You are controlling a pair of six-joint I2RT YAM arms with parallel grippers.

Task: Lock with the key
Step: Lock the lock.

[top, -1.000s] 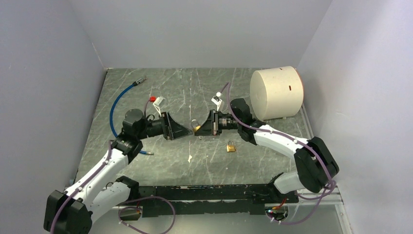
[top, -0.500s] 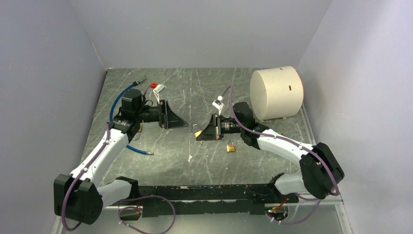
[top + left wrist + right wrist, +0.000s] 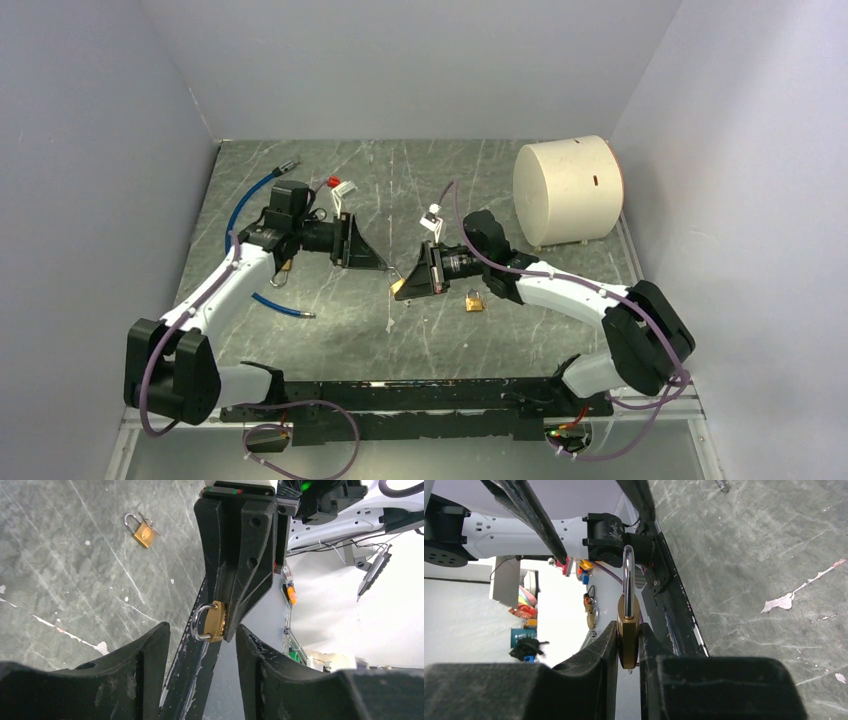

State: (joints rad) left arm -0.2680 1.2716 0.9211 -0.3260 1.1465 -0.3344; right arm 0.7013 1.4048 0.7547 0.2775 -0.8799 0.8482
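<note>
The right gripper [image 3: 410,284] has its jaws closed on the body of a brass padlock [image 3: 628,630]. In the right wrist view the padlock stands upright between the two jaws, and its steel loop sticks out past the tips. Whether the loop is clicked shut I cannot tell.

The left gripper [image 3: 373,258] has its jaws open with nothing between them. It points at the padlock from the other side, near to it but apart. In the left wrist view the padlock shows through the gap between the open jaws.

Both grippers are over the middle of the grey worktop [image 3: 400,180]. A second padlock [image 3: 474,300] lies flat on it, just beside the right gripper on the near side. A small white flake [image 3: 390,323] lies near, in front of the two grippers. A blue cable [image 3: 240,215] curves along the left side and passes under the left arm. A small brass piece [image 3: 284,266] lies there too, but it is too small to tell what it is. A big white cylinder [image 3: 567,190] stands in the far right corner, well apart from the grippers.
</note>
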